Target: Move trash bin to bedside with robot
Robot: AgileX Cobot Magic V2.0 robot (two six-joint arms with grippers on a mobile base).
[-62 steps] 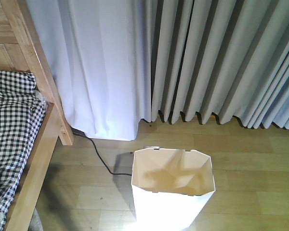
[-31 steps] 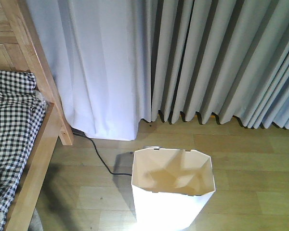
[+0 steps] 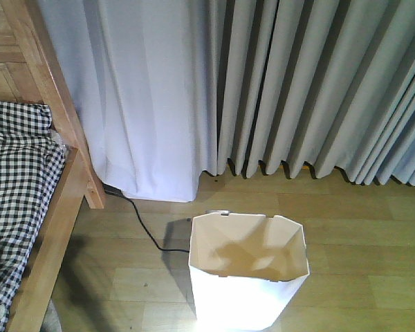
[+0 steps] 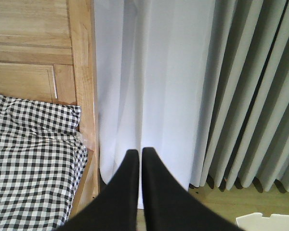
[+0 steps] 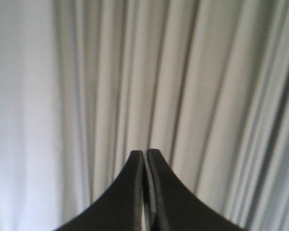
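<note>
left claw (image 4: 140,153) clenched | right claw (image 5: 145,154) clenched | trash bin (image 3: 247,290) upright, no legible writing

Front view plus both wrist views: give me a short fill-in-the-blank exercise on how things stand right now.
1. The trash bin stands on the wooden ____.
2. The bedding on the bed has a black-and-white ____ pattern.
3. The left claw is ____, holding nothing.
4. A black ____ runs along the floor from the curtain toward the bin.

Missing words: floor; checked; shut; cable
</note>
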